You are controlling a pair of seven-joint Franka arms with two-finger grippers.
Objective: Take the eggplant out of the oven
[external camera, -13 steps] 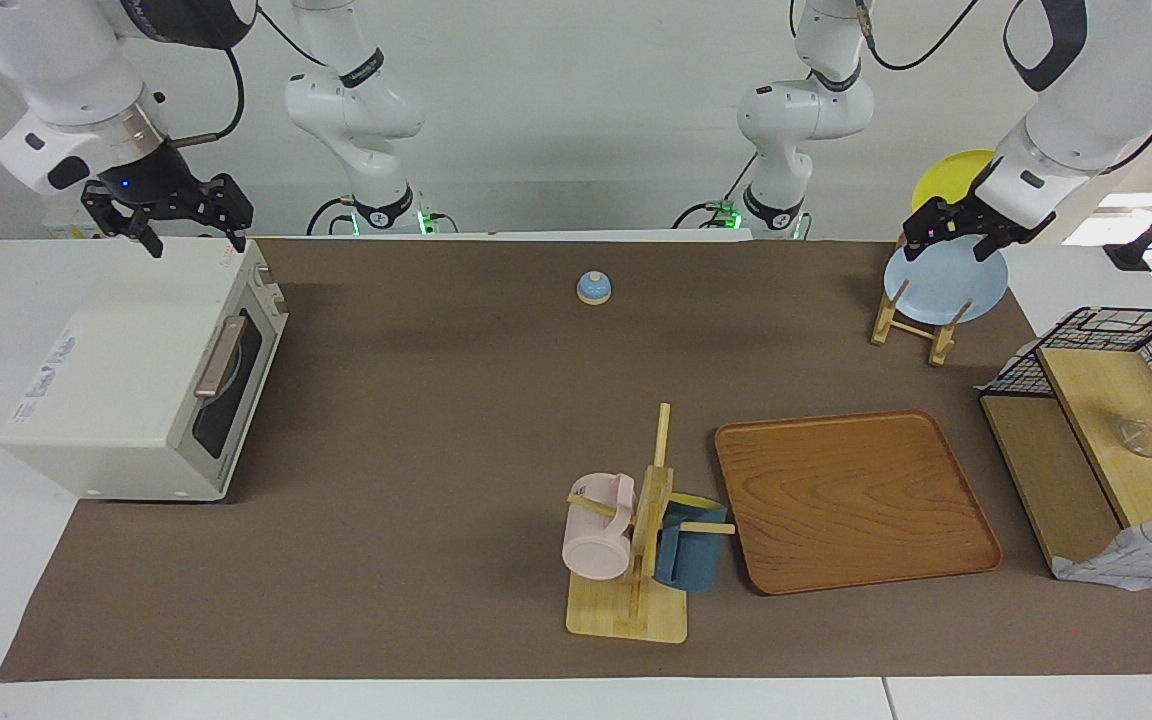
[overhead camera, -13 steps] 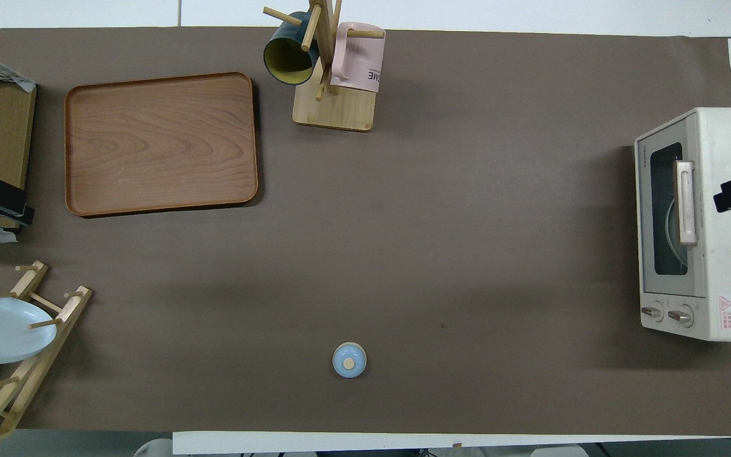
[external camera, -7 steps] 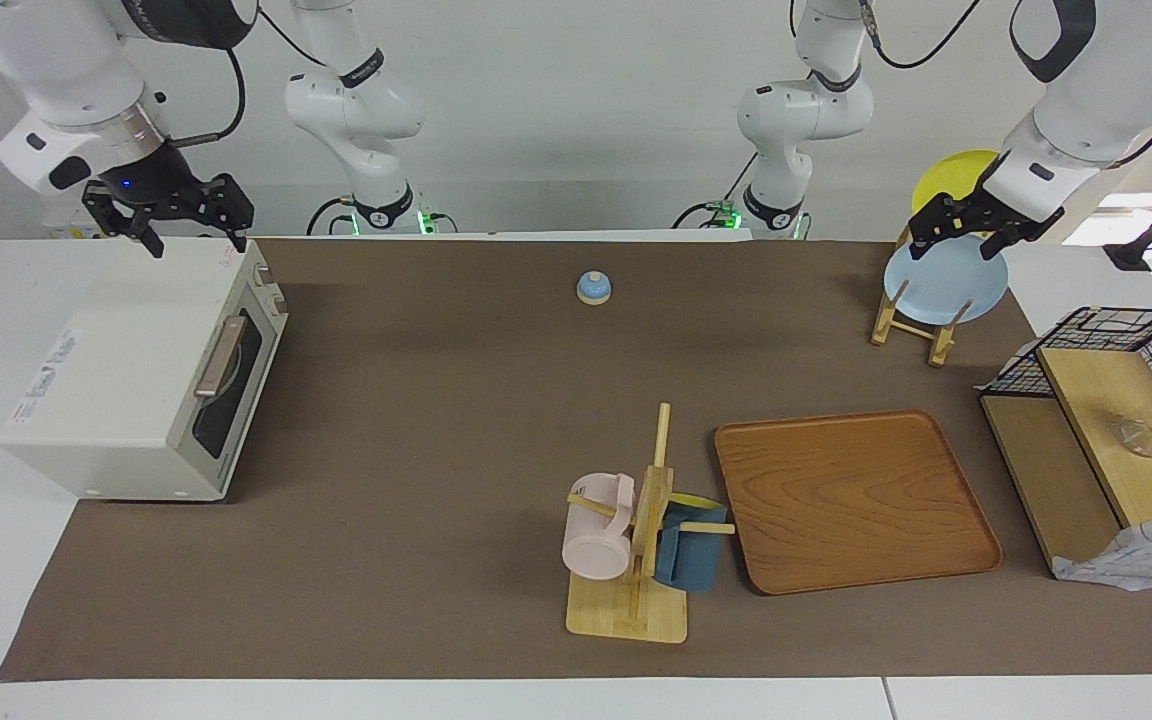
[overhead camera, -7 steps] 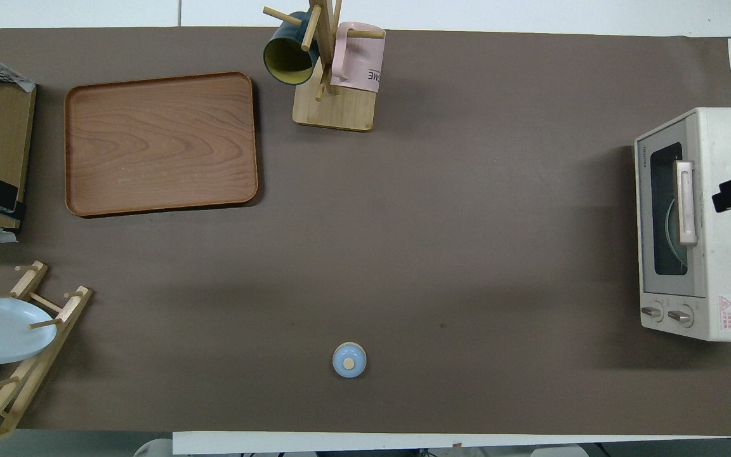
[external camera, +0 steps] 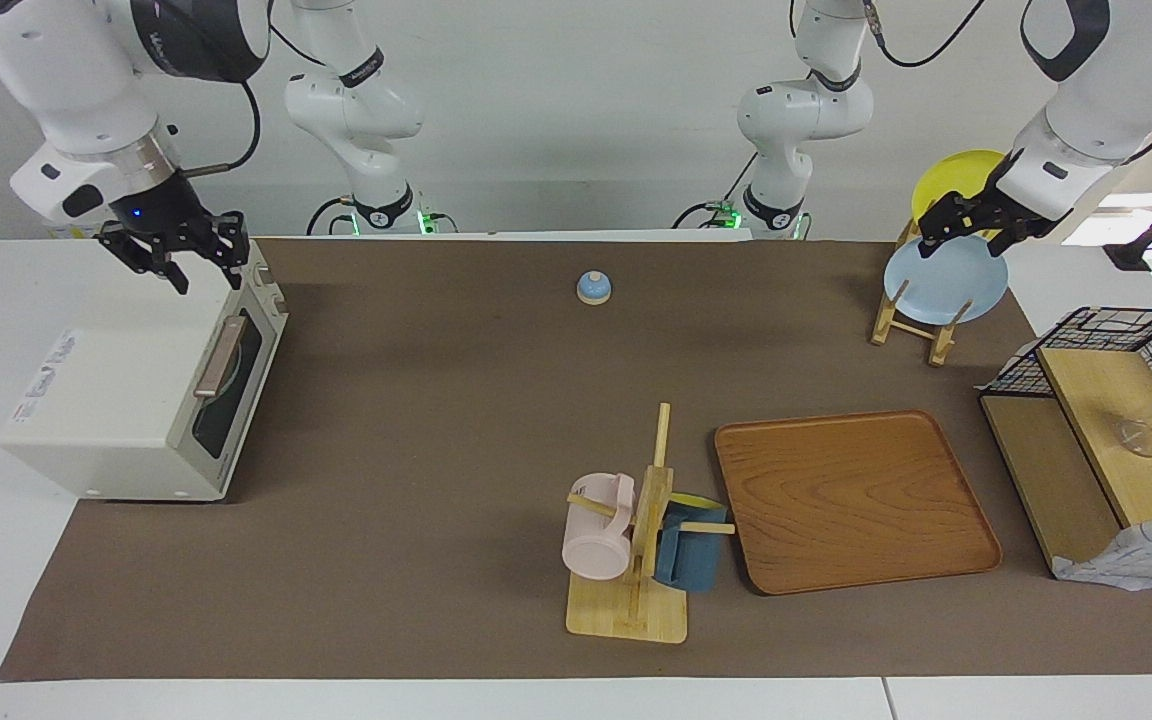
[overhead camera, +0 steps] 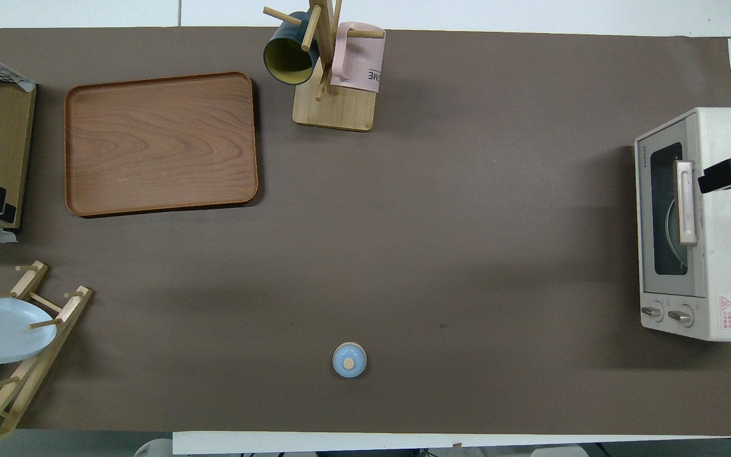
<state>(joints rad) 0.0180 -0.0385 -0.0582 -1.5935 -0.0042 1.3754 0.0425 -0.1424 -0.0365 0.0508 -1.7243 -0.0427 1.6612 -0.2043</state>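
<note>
The cream-white oven [external camera: 126,400] stands at the right arm's end of the table, its dark glass door shut and its tan handle [external camera: 219,357] facing the table's middle. It also shows in the overhead view [overhead camera: 721,222]. The eggplant is hidden; I cannot see it through the glass. My right gripper [external camera: 181,262] hangs open and empty over the oven's top, close to the door edge; its tip shows in the overhead view [overhead camera: 730,174]. My left gripper [external camera: 971,228] is open and empty, up over the plate rack.
A blue bell [external camera: 594,287] sits near the robots. A mug tree [external camera: 636,540] with a pink and a blue mug, and a wooden tray [external camera: 851,500], lie farther out. A plate rack [external camera: 911,320] holds a blue plate. A wooden shelf with wire basket [external camera: 1106,430] is at the left arm's end.
My right gripper has turned and shifted over the oven's top toward the door edge. My left gripper has drifted slightly up and toward its end of the table.
</note>
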